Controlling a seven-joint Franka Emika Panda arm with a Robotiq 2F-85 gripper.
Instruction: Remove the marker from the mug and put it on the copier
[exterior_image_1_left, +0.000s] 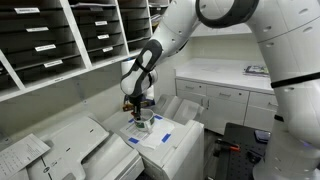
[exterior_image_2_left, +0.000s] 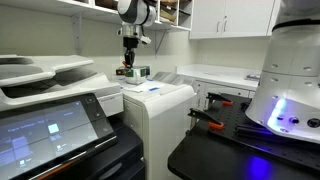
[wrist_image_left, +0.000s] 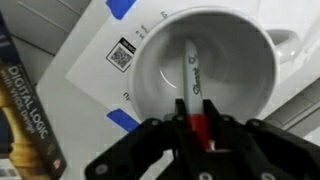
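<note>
Pinching red end of thin white-barrelled marker (wrist_image_left: 192, 80), black end effector (wrist_image_left: 200, 136) fingers closed on it, over mug mouth. Marker barrel slants inside round white ceramic mug (wrist_image_left: 245, 60). Mug stands on flat-topped grey-white copier (wrist_image_left: 90, 60), near blue patches (wrist_image_left: 122, 120).

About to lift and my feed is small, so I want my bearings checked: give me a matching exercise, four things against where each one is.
Things:
1. marker
2. mug
3. book
4. gripper

Places:
A. standing on the flat top of the copier
B. inside the mug, red end towards the camera
C. over the mug's rim, fingers on either side of the marker's red end
D. at the left edge of the wrist view, beside the mug

Pairs: 1-B, 2-A, 3-D, 4-C
</note>
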